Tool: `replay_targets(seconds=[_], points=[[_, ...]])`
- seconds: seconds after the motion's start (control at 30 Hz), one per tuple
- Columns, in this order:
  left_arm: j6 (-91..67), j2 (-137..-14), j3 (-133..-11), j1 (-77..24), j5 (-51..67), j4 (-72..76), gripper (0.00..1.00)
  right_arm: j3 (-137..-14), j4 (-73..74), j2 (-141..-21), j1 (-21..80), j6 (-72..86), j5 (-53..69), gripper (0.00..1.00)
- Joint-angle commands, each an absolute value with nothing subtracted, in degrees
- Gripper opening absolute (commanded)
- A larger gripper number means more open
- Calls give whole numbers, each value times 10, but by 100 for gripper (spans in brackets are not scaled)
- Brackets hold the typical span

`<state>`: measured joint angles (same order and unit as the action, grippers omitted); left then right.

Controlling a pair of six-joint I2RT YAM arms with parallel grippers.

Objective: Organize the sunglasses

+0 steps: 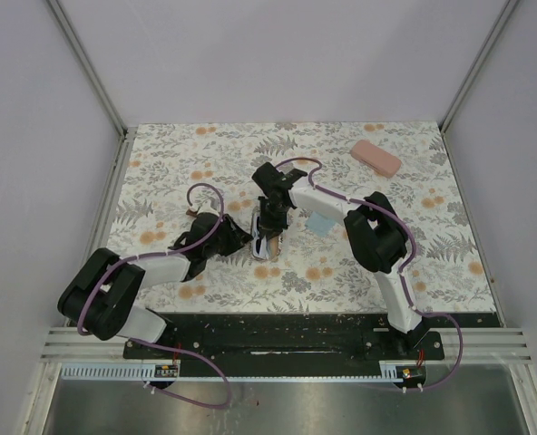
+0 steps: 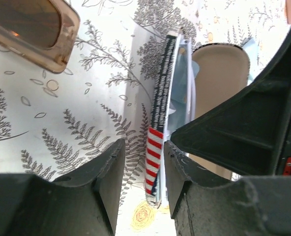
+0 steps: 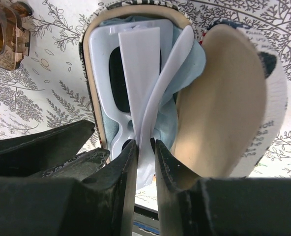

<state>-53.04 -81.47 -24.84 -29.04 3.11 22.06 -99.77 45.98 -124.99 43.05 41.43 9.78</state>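
Right claw (image 3: 145,145): closed on one white temple arm of the white sunglasses (image 3: 138,59), gripped near the arm's lower end, with a finger pressed against each side. The white sunglasses lie inside the open stars-and-stripes pouch (image 2: 154,157), directly ahead of this claw. The dark lens and chunky frame sit against the pouch's left wall, on a light blue cloth (image 3: 187,69) that lines the interior. The pouch's beige flap is folded open to the right of the frame. Left claw (image 2: 144,147): jaws parted and straddling the striped edge of the pouch. A gap shows on the left-finger side, while the right finger sits very close to the fabric; contact there cannot be confirmed. No firm grip is observed. The brown sunglasses (image 2: 32,27) lie flat on the floral tabletop (image 1: 432,245), outside the pouch, beyond and to the left of the left claw and clear of both claws. In the overhead view both arms converge on the pouch at mid-tabletop. A pink case (image 1: 375,157) lies well apart, toward the far right corner.
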Motion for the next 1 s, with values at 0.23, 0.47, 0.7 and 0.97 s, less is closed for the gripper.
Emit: replay_targets(seconds=[0.23,0.47,0.7,0.97], points=[[-532,-836,-289,-272,91,257,36,-999,440,-1240,436,417,112,17],[-530,-876,-296,-272,105,279,27,-1014,448,-1235,436,417,103,41],[-520,-884,-300,-265,102,273,24,-1042,482,-1214,435,403,77,47],[-507,-886,-306,-265,97,263,23,-1061,491,-1160,423,375,97,52]])
